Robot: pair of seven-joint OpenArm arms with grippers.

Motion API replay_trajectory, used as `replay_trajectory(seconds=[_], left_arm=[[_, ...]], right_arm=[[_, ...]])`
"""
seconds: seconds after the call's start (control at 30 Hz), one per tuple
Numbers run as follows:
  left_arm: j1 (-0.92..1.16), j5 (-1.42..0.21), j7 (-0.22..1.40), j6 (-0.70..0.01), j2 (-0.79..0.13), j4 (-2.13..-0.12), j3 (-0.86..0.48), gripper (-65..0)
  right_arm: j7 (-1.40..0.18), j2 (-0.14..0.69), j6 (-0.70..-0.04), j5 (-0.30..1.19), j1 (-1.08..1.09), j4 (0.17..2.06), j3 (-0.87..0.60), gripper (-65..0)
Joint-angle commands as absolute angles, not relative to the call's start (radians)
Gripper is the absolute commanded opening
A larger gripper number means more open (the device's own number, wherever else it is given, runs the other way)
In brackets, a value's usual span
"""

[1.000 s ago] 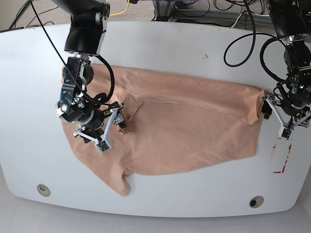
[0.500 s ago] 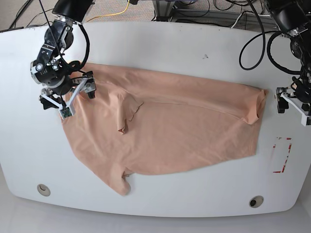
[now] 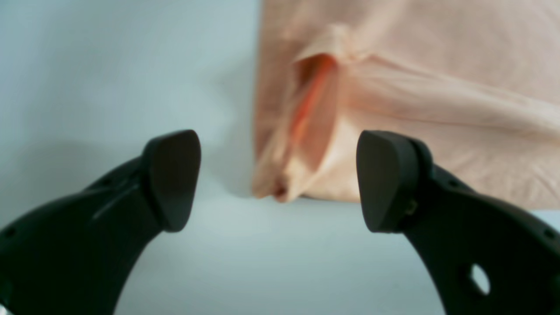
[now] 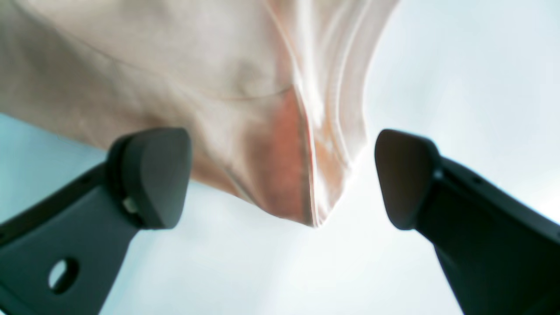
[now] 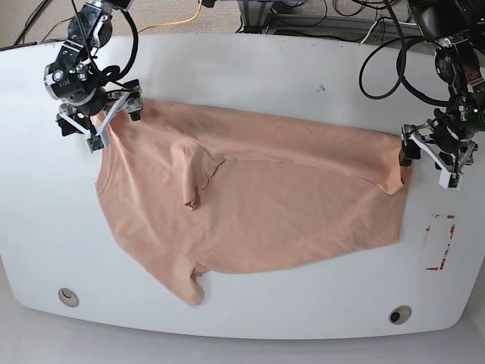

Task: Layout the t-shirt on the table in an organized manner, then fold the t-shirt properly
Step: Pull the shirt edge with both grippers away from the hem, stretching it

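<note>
The peach-tan t-shirt (image 5: 258, 197) lies spread across the white table (image 5: 250, 68), one puckered corner just ahead of the left gripper (image 3: 278, 179), fingers spread, another between the right gripper's (image 4: 282, 177) parted fingers, untouched.
</note>
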State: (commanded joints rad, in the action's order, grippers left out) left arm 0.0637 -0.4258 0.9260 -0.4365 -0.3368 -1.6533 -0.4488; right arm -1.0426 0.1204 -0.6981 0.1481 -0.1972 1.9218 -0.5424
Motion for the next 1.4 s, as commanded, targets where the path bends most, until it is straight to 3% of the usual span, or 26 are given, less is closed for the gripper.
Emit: replay_trajectory(seconds=[0.17, 0.43, 0.83, 1.1, 1.3, 1.4], left_arm=[[0.061, -0.426, 0.924, -0.432, -0.341, -1.593, -0.377, -12.1], [0.041, -0.321, 0.875, -0.435, -0.338, -1.498, -0.357, -12.1], [0.041, -0.315, 0.825, -0.435, -0.360, -1.446, -0.300, -12.6], [0.036, -0.315, 0.822, -0.435, -0.360, -1.445, -0.298, -12.6], [0.013, -0.315, 0.822, -0.435, -0.364, -1.428, -0.242, -12.8], [0.013, -0.315, 0.820, -0.435, -0.366, -1.409, -0.237, -18.2]], right_arm=[[-1.043, 0.120, -0.698, 0.148, -0.196, 1.920, -0.542, -0.3], [-1.041, 0.122, -0.698, 0.148, -0.193, 1.883, -0.547, -0.3], [-0.977, 0.120, -0.698, 0.148, -0.174, 1.776, -0.550, -0.3], [-0.954, 0.127, -0.698, 0.150, -0.128, 1.652, -0.610, -7.3], [-0.957, 0.128, -0.698, 0.148, -0.110, 1.627, -0.657, -7.9], [-0.957, 0.128, -0.698, 0.148, -0.108, 1.627, -0.673, -8.1]])
